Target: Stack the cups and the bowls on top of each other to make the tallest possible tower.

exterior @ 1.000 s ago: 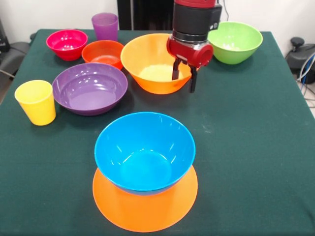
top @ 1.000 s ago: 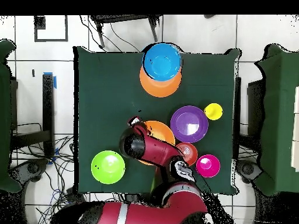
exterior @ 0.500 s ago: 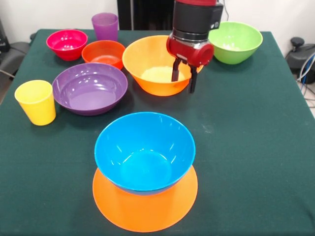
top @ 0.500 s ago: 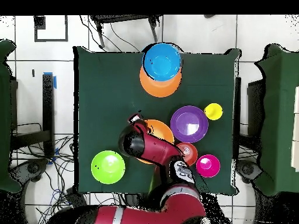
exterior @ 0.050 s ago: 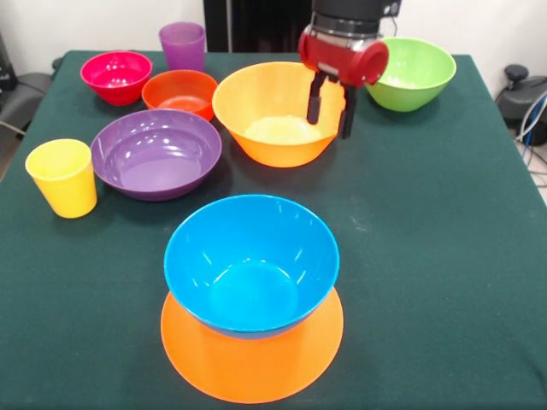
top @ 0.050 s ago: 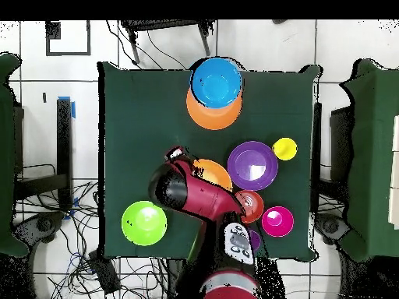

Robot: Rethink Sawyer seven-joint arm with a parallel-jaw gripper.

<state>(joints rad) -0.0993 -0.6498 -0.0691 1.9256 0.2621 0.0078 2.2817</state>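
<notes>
Dark green cloth covers the table (exterior @ 0.050 s ago: 427, 222), and on it I have the gripper (exterior @ 0.050 s ago: 330, 104) spread open and empty, both fingers raised above the free large orange bowl's rim. So that rim lies below the fingers, on the side toward the green bowl (exterior @ 0.050 s ago: 410, 77). I judge closing would not pinch the wall, and the tower (exterior @ 0.050 s ago: 251, 290), blue bowl (exterior @ 0.050 s ago: 248, 256) on a flat orange plate, waits well apart toward the near edge.
</notes>
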